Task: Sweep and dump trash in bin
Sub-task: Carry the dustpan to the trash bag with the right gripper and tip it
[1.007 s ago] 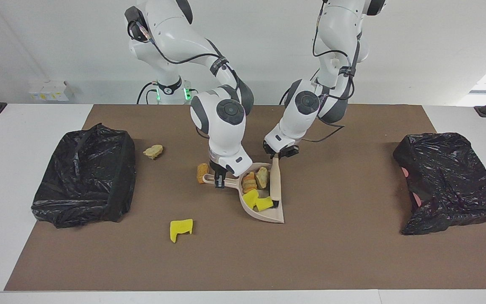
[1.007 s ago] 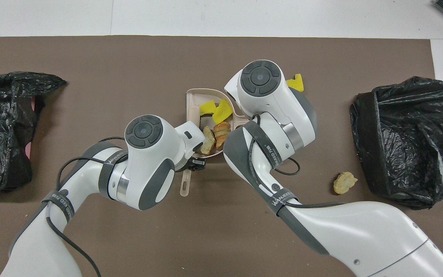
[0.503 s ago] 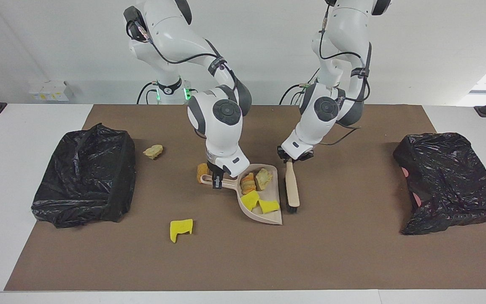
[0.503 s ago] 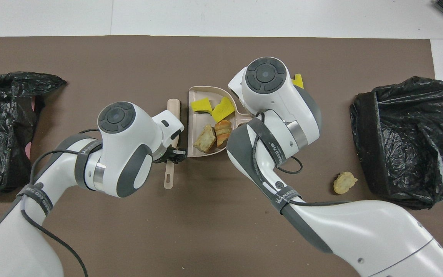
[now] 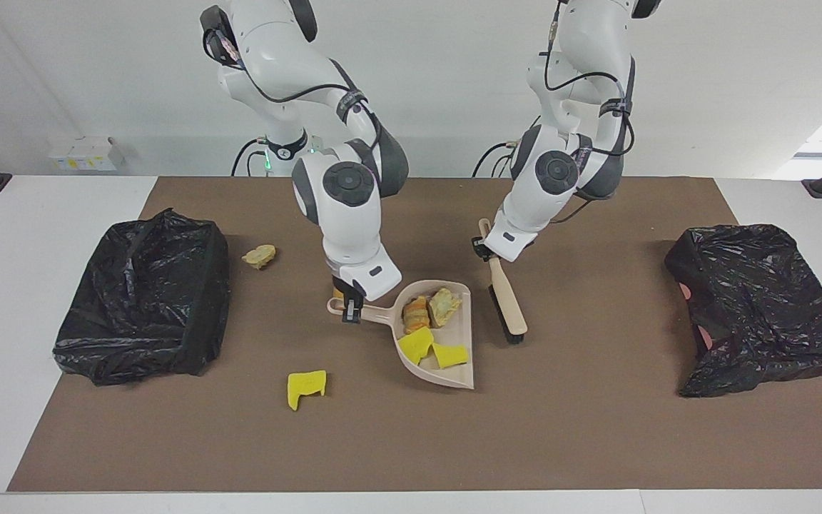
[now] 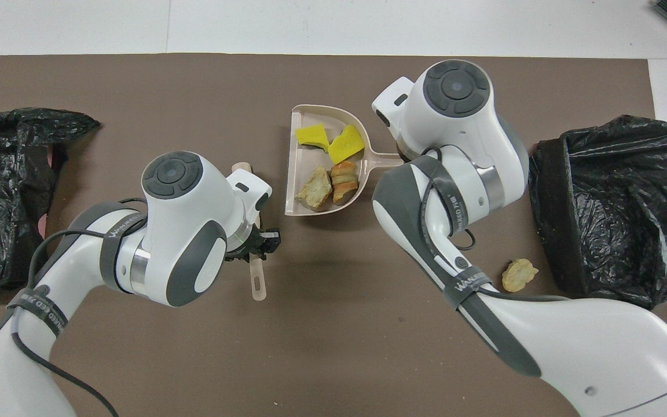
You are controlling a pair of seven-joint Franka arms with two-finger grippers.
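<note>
With four scraps (image 5: 428, 325) in the dustpan (image 5: 462, 364) mid-mat and three more loose, nothing's binned yet; right gripper (image 5: 349, 308) clamps the pan handle, left gripper (image 5: 488, 251) clamps the brush (image 5: 507, 303) beside it.

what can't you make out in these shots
- Seventh scrap: only an orange sliver shows in the facing view, under the right gripper; the right arm hides it overhead.
- Loose yellow chunk: covered overhead by the same arm.
- Brush bristles: overhead, the left arm hides all but the handle.
- Bin contents: black liner hides them in both views.
</note>
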